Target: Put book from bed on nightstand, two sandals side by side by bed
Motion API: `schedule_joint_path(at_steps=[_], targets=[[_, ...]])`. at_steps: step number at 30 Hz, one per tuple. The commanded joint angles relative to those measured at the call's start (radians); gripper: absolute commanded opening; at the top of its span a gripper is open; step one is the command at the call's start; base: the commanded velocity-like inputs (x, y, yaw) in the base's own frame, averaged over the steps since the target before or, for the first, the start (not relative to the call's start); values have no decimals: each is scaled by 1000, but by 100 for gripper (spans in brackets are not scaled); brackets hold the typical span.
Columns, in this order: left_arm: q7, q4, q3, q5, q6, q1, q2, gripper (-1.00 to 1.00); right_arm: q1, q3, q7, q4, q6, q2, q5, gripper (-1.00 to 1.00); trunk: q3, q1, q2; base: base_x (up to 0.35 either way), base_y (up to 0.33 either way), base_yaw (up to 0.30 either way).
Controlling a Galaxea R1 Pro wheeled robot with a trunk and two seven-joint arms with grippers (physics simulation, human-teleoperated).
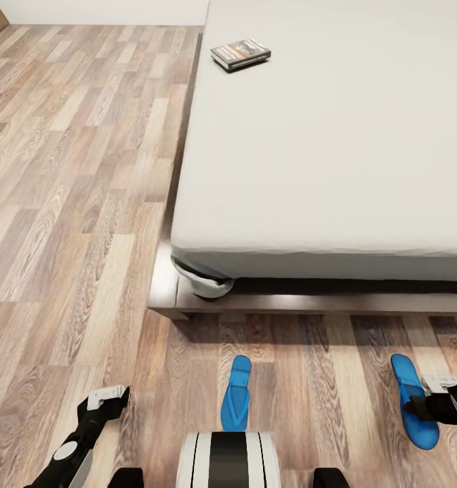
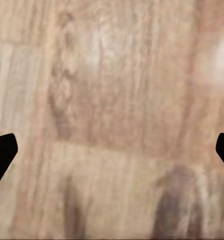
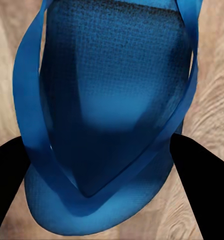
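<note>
Right wrist view is showing the right gripper (image 3: 99, 165) with jaws closed on the sides of a blue sandal (image 3: 107, 115). Left gripper (image 2: 112, 150) is hovering over bare floor, jaws wide. Book (image 1: 240, 53) is lying on the bed (image 1: 337, 156), far left.

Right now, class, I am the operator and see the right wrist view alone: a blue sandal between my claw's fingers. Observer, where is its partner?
Observer: The other sandal lies on the floor at the foot of the bed, apart from your sandal, to its left.
Operator: And the book?
Observer: The book lies far up the mattress, near its left edge.
Operator: Is the left claw busy?
Observer: No, the left claw is open over the floor.
</note>
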Motion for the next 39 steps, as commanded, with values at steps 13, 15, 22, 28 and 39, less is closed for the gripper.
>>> schedule_joint_path(at_steps=[13,15,22,28,39], targets=[[-10,17,6,-3,-3,-1,-1,100,0,-2,9,44,-168,54,12,-100,0,0,0,0,281,0],[-10,17,5,-3,-3,-1,-1,100,0,-2,9,48,-169,54,12,-100,0,0,0,0,281,0],[-11,33,4,-5,-2,-1,-2,100,0,-2,10,49,-170,54,11,-100,0,0,0,0,281,0],[-11,42,4,-5,-2,-1,-2,100,0,-2,11,49,-170,83,10,-100,0,0,0,0,283,0],[-11,44,4,-6,-3,-1,-17,100,0,-3,11,50,-170,117,11,-100,0,0,0,0,285,0]])
